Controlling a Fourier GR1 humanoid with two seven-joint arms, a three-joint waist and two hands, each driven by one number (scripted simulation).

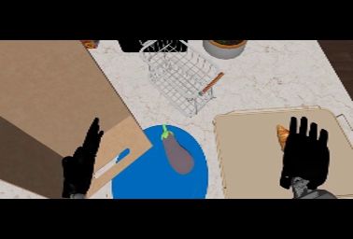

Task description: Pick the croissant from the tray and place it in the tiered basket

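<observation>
Golden croissant (282,136) lies just left of the right hand's (305,156) straight, spread fingers (303,133).

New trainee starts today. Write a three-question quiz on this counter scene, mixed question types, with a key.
1. True or false: the croissant already lies in the wire basket.
2. What lies on the blue plate? A) eggplant B) banana C) knife
3. Fill in: the right hand hovers over the ____.

Key: 1 false, it is on the tray. 2 A, the eggplant. 3 tray.
</observation>
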